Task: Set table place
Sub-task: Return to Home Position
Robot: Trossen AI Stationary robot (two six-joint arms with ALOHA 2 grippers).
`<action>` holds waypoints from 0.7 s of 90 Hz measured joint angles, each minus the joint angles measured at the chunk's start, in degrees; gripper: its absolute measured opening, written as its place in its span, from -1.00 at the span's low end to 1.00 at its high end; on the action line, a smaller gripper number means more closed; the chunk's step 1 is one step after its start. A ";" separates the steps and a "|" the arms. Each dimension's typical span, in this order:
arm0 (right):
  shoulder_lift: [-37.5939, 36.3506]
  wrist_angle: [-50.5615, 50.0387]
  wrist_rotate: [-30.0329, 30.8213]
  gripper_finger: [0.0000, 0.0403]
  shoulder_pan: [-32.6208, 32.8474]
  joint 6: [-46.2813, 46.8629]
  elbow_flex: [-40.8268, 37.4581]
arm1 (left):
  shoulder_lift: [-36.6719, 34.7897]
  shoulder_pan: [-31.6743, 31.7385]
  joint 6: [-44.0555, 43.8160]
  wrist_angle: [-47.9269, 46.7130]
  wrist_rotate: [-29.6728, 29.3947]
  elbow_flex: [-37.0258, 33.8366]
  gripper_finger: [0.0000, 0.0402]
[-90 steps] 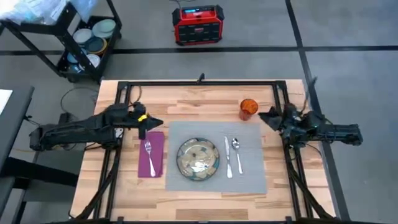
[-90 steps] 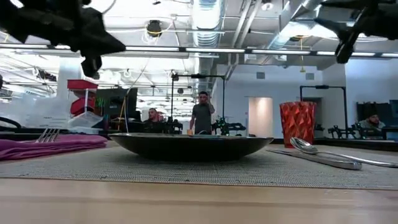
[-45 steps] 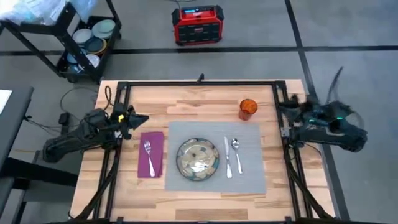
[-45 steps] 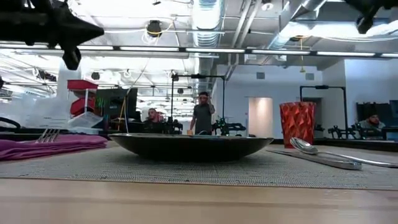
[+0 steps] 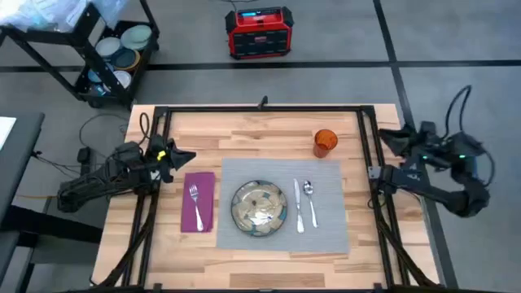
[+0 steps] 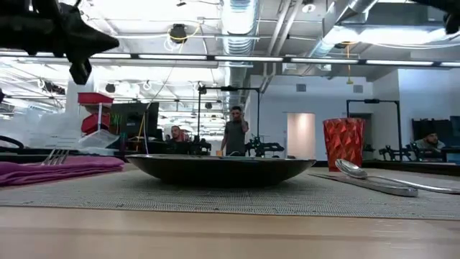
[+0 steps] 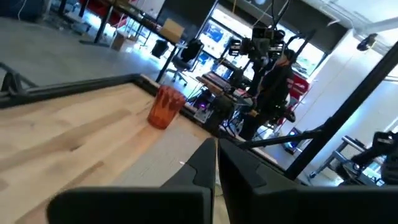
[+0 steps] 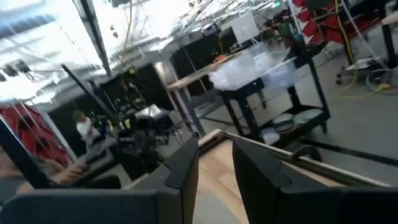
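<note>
On the table (image 5: 244, 134) lies the grey mat (image 5: 330, 229) with the round plate (image 5: 259, 208) in its middle. The knife (image 5: 298, 205) and spoon (image 5: 310, 200) lie on the mat to the plate's right. Left of the mat, the fork (image 5: 194, 198) rests on the magenta napkin (image 5: 199, 213). The orange cup (image 5: 325, 142) stands on the wood at the mat's far right corner. My left gripper (image 5: 184, 157) hovers shut above the table's left side, just beyond the napkin. My right gripper (image 5: 389, 137) hangs open above the table's right edge.
A black frame (image 5: 260, 108) runs along the table's far edge and down both sides. On the floor beyond the far edge stand a red box (image 5: 259, 32) and a cart (image 5: 106, 49) with bowls. People (image 6: 234, 133) stand in the room behind.
My left gripper has drawn back from above the napkin's far end toward the table's left edge. My right gripper has pulled away from beside the cup, rising and going out to above the table's right edge. The place's things have not moved.
</note>
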 joint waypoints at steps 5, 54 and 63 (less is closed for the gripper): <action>-0.02 3.90 -3.67 -0.57 -2.03 0.44 -2.49 | 0.00 0.00 -0.20 0.12 0.00 -0.18 -1.00; -0.04 33.42 -13.99 -0.57 -4.49 -0.74 -19.05 | 0.03 0.00 5.71 4.77 4.20 0.15 -1.00; -0.02 36.73 -16.17 -0.57 -4.49 -1.08 -24.00 | 0.02 -0.02 10.05 4.15 4.72 0.15 -1.00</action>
